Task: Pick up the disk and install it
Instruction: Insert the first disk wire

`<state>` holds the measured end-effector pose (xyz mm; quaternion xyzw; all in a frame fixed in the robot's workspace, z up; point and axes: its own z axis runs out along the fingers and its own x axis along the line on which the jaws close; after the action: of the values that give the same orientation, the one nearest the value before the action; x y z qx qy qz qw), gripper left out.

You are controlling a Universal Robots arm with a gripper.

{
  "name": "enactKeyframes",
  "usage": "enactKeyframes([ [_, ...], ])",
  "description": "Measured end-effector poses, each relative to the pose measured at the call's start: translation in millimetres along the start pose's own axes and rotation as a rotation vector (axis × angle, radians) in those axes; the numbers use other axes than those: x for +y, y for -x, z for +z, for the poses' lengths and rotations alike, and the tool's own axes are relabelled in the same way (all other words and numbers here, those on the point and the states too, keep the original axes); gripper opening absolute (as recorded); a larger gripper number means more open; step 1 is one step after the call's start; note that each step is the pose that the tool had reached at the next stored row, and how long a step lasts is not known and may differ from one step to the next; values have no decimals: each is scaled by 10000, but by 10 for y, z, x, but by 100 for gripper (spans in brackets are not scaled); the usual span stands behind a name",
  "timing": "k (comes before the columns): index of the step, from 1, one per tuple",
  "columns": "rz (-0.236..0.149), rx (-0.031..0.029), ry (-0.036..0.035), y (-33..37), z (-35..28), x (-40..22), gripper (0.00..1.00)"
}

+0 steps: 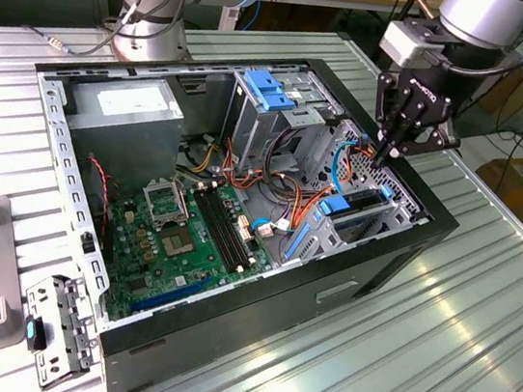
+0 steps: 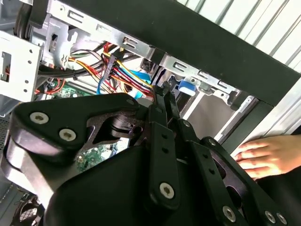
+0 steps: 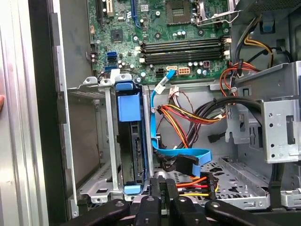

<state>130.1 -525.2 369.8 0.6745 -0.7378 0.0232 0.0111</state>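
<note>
On ribbed metal table [image 1: 477,324], open computer case [image 1: 411,239]

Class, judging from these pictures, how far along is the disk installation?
Done: the disk stands in the drive cage, blue carrier showing. In hand: most likely something thin; the gripper hovers above the cage, jaws nearly shut. Left: whether it is fully seated cannot be told.
</note>
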Motion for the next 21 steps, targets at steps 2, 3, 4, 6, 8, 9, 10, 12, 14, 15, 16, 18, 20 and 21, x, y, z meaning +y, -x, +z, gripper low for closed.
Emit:
enactKeyframes([
  [2,0,-2,0,-12,10,61,16],
  [3,0,-4,0,-25,14,77,16],
  [4,1,-22,2,-67,26,88,16],
  [6,-6,-60,5,-147,47,92,16],
  [8,-98,-98,4,-175,64,103,16],
  [9,-163,-116,3,-182,73,109,16],
  [10,-240,-131,1,-186,82,115,16],
  [12,-482,-132,-9,-191,92,128,16],
  [14,-659,-139,-17,-198,108,152,16],
  [15,-766,-140,-21,-199,114,158,16],
  [16,-855,-141,-25,-198,119,159,16],
  [18,-1194,-148,-39,-198,140,160,16],
  [20,-1252,-147,-42,-197,151,161,16],
  [21,-1253,-144,-41,-198,151,161,16],
])
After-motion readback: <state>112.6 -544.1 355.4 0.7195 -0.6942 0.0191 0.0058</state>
